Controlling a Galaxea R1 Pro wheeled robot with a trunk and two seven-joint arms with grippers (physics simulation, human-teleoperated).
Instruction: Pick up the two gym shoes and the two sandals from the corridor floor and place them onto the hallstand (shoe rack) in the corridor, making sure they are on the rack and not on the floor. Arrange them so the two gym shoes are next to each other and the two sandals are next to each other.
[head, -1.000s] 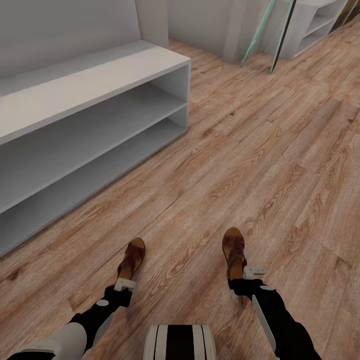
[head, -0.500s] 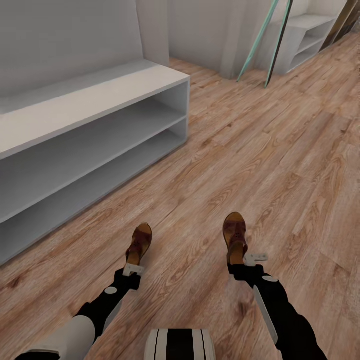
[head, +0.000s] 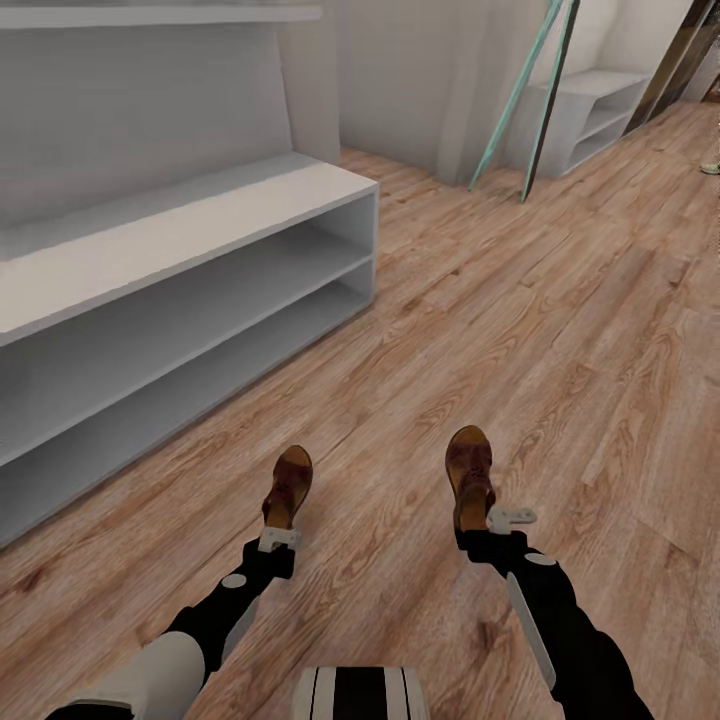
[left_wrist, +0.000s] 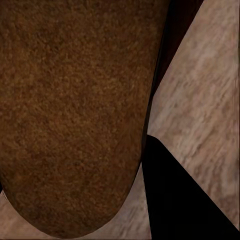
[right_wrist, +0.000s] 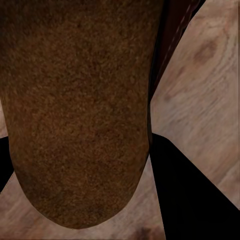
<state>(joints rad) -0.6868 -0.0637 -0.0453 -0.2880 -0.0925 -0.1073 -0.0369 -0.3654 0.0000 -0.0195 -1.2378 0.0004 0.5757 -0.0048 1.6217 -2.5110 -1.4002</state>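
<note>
Hallstand (head: 200, 250): both open tiers hold nothing. Left end effector (head: 280, 538) is clamped on the heel of the left sandal (head: 288, 485), held in front of the hallstand's lower tier, above the corridor floor (head: 520, 330). Right end effector (head: 490, 525) grips the right sandal (head: 468, 480), further right. Since the previous frame the left sandal sits nearer the hallstand. No legible markings.

Two reddish-brown sandals: left sandal (head: 288, 487) at left gripper (head: 279, 538) tip, right sandal (head: 469, 477) at right gripper (head: 496, 522) tip, toes forward; grey hallstand (head: 190, 250) beyond-left.
</note>
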